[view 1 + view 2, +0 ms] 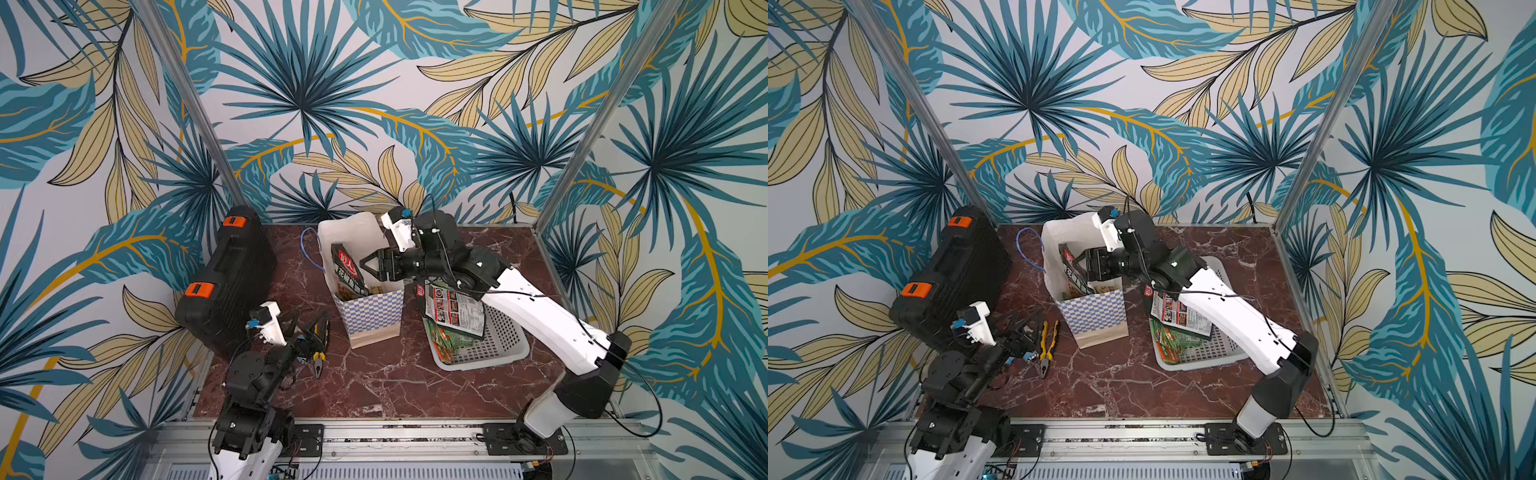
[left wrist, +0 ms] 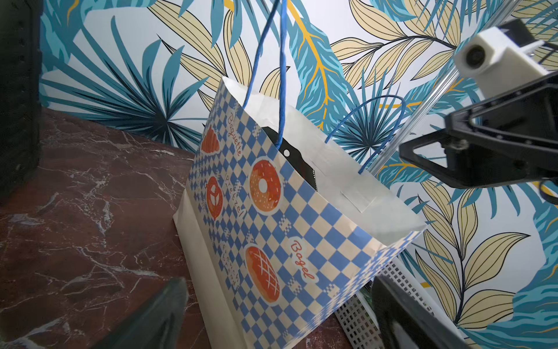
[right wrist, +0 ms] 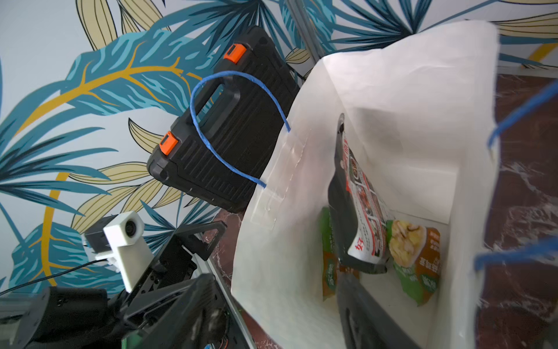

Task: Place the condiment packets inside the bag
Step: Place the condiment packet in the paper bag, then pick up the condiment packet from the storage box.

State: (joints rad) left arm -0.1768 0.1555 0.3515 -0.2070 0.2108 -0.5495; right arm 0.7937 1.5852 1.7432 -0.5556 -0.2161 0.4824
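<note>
Over the bag's open top: the right gripper (image 1: 368, 266) hangs here, its tips aimed into the tall cream paper bag with blue-white checks and blue cord handles (image 1: 370, 311).
Right arm: it reaches from the front right corner and passes over the white plastic basket with holes (image 1: 498, 345). It is bent at the elbow, and the wrist is turned toward the bag.
Right jaws: spread apart, with nothing between them.
Left arm: folded low at the front left, next to the black tool case with orange clips (image 1: 232, 274).
Left tool: the left gripper (image 1: 305, 332) has its jaws spread wide and holds nothing. It faces the bag, just beside the yellow-and-black pliers (image 1: 320, 353).
Inside the bag: the big dark glossy packet with a red logo (image 3: 356, 196) stands on its end and leans. No finger touches it.
Bag floor: small green-orange packets (image 3: 413, 256) lie flat on each side of the big one.
On the basket: a second big dark packet (image 1: 455, 309) lies with its white label up, partly under the right arm.
Basket's near end: more small green packets (image 1: 449, 345) lie under that one.
Bag's place: upright in the middle of the dark red marble table (image 1: 374, 386), between the tool case and the basket.
</note>
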